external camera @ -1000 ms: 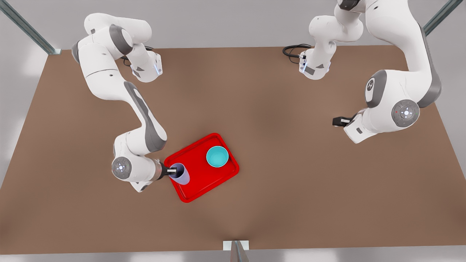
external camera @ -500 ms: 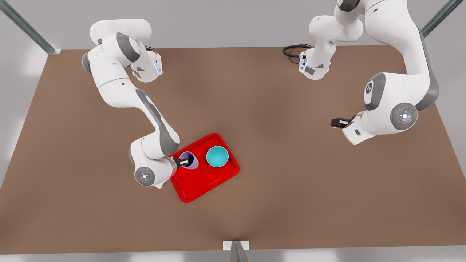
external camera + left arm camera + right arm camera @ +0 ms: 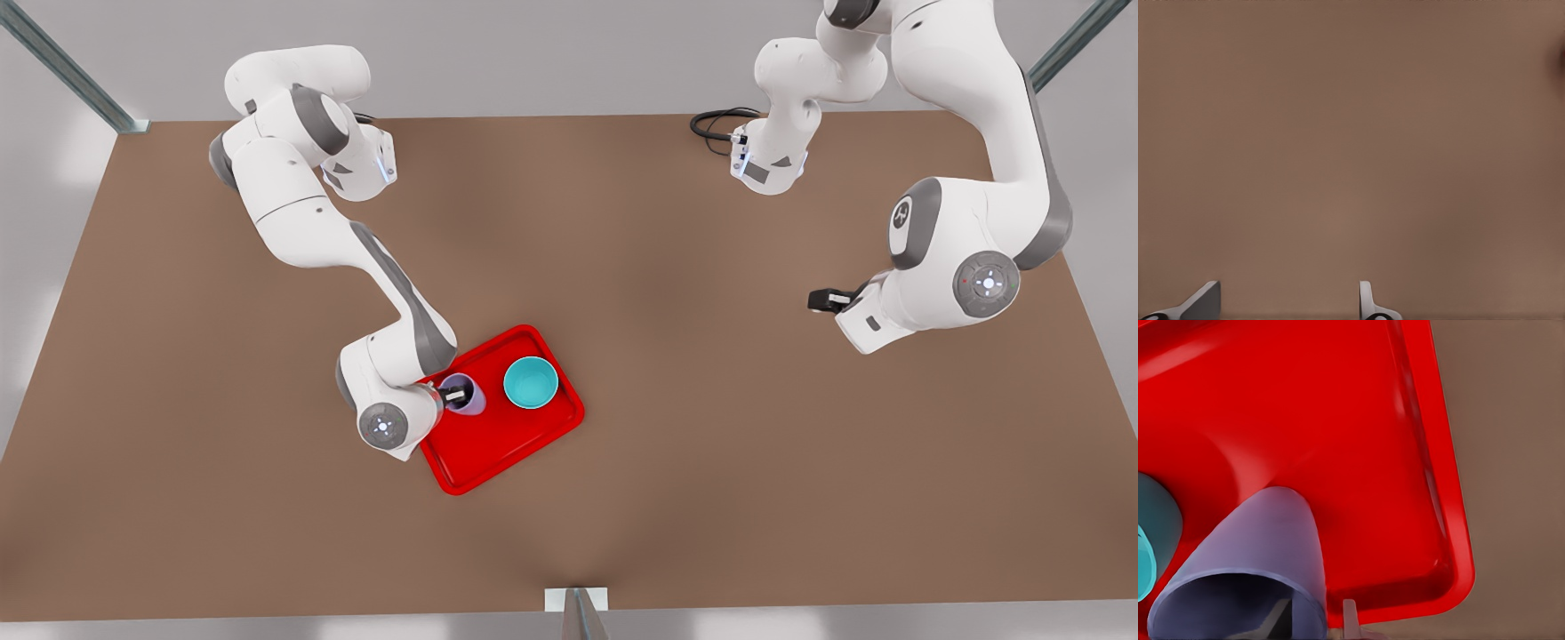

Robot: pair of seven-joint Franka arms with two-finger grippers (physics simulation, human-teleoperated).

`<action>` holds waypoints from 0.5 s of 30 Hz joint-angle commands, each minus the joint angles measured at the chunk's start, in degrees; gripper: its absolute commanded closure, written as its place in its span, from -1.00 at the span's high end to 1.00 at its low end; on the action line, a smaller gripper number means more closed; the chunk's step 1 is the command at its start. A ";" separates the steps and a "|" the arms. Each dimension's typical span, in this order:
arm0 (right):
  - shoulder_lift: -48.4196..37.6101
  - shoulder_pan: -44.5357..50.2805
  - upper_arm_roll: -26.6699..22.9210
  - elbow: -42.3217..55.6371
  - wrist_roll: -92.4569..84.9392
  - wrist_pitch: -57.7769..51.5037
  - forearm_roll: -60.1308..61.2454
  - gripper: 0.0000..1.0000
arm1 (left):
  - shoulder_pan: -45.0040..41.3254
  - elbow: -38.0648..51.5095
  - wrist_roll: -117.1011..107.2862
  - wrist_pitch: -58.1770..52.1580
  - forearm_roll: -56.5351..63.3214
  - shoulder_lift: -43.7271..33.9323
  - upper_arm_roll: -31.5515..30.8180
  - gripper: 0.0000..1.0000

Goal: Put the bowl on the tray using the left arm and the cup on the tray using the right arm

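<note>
the cup (image 3: 464, 395) is seen upright on the red tray (image 3: 498, 449), just beside the bowl (image 3: 531, 382), which also stands on the tray, on the far side of the cup from the gripper. the right gripper (image 3: 455, 396) is positioned at the cup's rim, with one finger (image 3: 1350, 617) outside the lavender wall (image 3: 1265, 533) and the other inside the mouth, so the jaws are partly open around the cup's wall. in the right wrist view the cup's base is seen on the tray floor, near a rounded corner of the raised rim (image 3: 1457, 540), and the bowl's teal side (image 3: 1155, 527) is seen just beside the cup. the brown table (image 3: 711, 462) is seen beyond the rim. the left gripper (image 3: 825, 300) is held well apart from the tray, at the front view's right, above bare table; this arm waits. in the left wrist view its two fingertips (image 3: 1368, 303) are seen spread apart with nothing between the jaws, and only table surface (image 3: 1351, 147) lies ahead of them.
</note>
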 commanded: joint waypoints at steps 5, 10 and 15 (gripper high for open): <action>-0.23 0.00 0.07 0.00 0.04 0.65 0.70 1.00 | -0.03 0.00 -0.09 0.00 -0.01 -0.18 -0.04 1.00; -0.76 -0.17 0.25 0.61 -0.40 0.83 1.75 1.00 | -0.03 0.09 -0.44 -0.09 -0.09 -0.18 -0.30 1.00; -22.55 -5.35 -1.60 -7.91 -0.31 0.21 -0.71 1.00 | -0.03 2.37 -0.26 -0.17 -0.01 0.26 -0.13 1.00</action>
